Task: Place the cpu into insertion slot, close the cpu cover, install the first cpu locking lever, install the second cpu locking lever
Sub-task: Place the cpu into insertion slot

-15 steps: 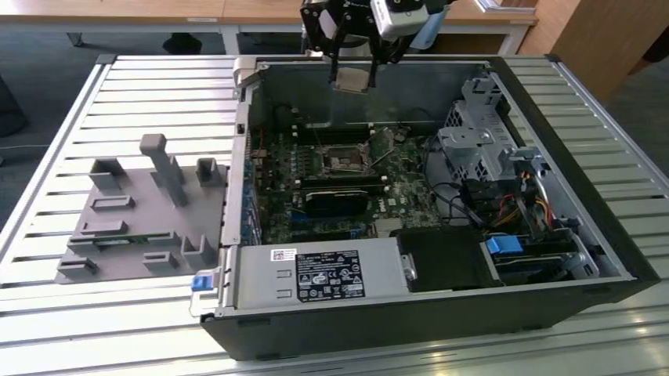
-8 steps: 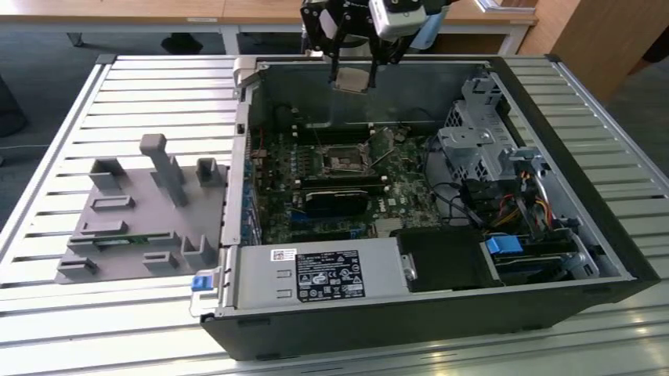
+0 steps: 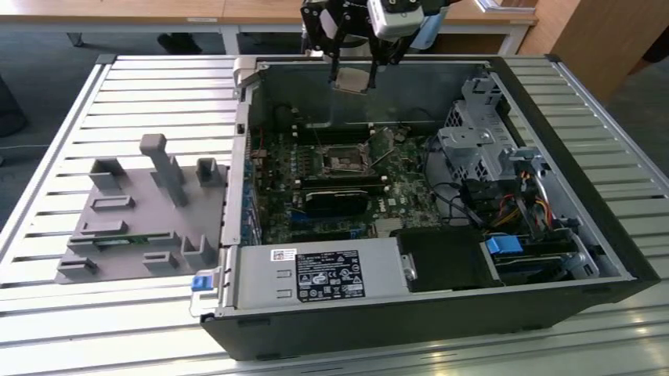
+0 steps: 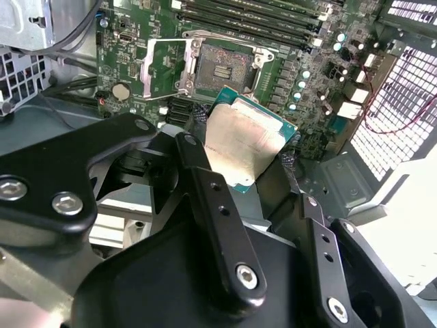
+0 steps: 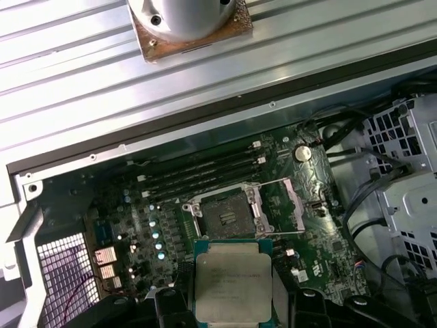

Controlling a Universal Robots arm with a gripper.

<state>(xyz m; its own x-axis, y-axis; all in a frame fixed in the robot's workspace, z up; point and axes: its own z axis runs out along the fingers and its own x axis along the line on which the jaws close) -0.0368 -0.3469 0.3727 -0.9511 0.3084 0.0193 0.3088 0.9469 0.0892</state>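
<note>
I have the hand [image 3: 352,77] clamped on the cpu [image 4: 240,140] by two opposite edges, hanging well above the open slot [image 5: 229,217]; it's a light, stiff, thin chip, probably fragile underneath, so edge grip only.

Open insertion slot [image 5: 225,217], memory slots [image 5: 198,174] alongside

The arm comes in at the top of the exterior view, its pale wrist [image 3: 395,17] pointing downward and the gripper [image 3: 352,77] hanging below it, held high. Its two black fingers [image 4: 199,160] are drawn in from opposite sides, pinching the cpu [image 4: 242,140] by its edges. In the second wrist view the jointed black finger links reach forward to the chip, which is clear of everything else.
</note>
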